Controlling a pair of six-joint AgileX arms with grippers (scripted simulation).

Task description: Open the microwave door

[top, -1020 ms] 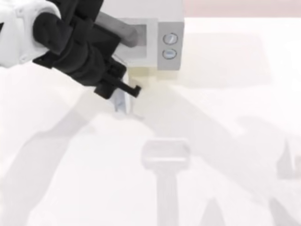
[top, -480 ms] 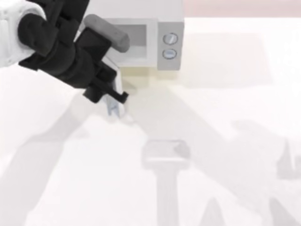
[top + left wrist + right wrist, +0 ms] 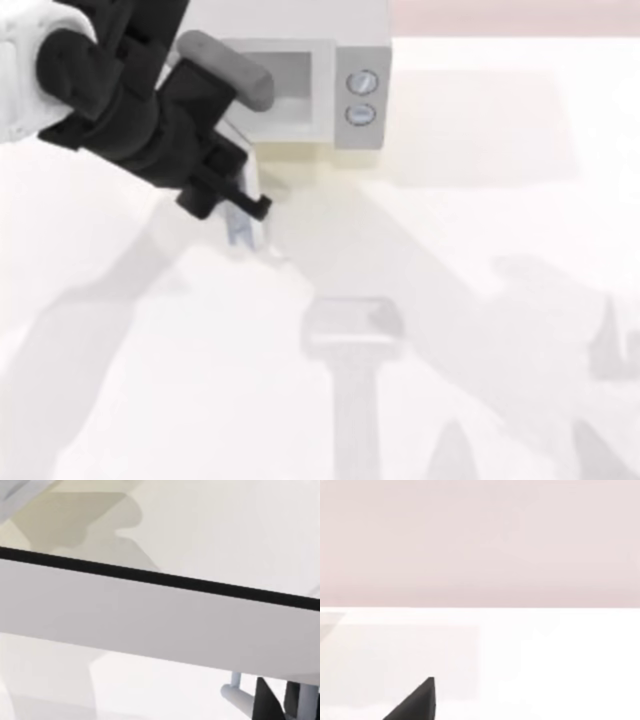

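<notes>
A small light-grey boxy microwave [image 3: 330, 75] stands at the far edge of a white table [image 3: 480, 300], a little left of the middle in the top view. Its control panel with two round knobs [image 3: 361, 98], one above the other, faces the camera on the microwave's right side. To the left of that panel the pale inner cavity [image 3: 285, 80] is exposed.

The microwave door [image 3: 252, 190] — a flat light-grey panel — is swung out from the left side of the cavity toward the near side of the table, so it is seen mostly edge-on from above. In the left wrist view the door [image 3: 160, 625] fills the frame as a broad pale-grey band with a thin black line along one edge.

The left arm, white with a black wrist, reaches in from the top view's upper left. Its black left gripper [image 3: 243, 215] sits at the outer free end of the door, with the fingers on either side of the door's edge — closed narrowly around it. The left wrist view shows pale bars and a dark fingertip [image 3: 265, 702] just beside the door panel.

The right arm is outside the top view. Its wrist view shows only bare table, a pale pink wall and one dark fingertip [image 3: 417, 702], so whether the right gripper is wide or narrow cannot be told.
</notes>
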